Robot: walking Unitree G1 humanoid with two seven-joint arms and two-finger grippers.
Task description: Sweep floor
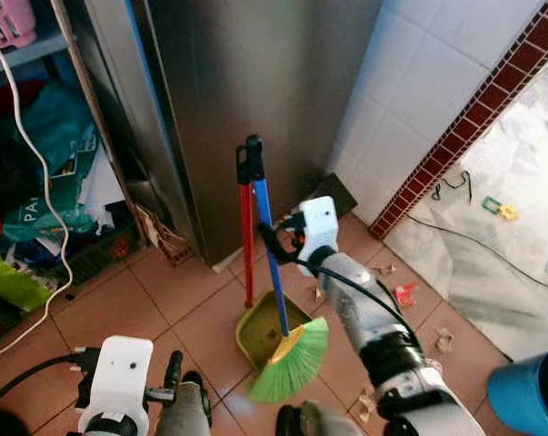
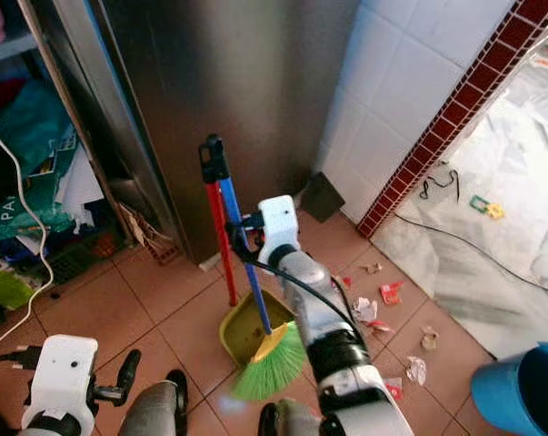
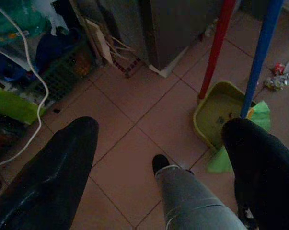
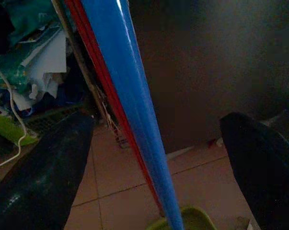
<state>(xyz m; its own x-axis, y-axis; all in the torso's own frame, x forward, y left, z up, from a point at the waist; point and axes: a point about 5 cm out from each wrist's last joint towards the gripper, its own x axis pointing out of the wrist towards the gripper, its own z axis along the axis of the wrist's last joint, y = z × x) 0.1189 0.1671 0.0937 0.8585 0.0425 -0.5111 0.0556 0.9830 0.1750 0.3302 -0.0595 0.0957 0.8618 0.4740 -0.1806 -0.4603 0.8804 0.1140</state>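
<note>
Broom point(image 1: 272, 263) handle between spread right hand point(image 4: 149, 163) fingers — left hand point(image 3: 158, 158) spread, high over tiles.

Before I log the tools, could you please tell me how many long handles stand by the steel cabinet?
2. The blue broom handle stands between the right pincer's open fingers, not yet gripped; the red dustpan handle stands just beside it, on the robot's left.

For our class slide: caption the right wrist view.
Open right gripper straddles the blue broom handle, red dustpan handle just behind.
</note>
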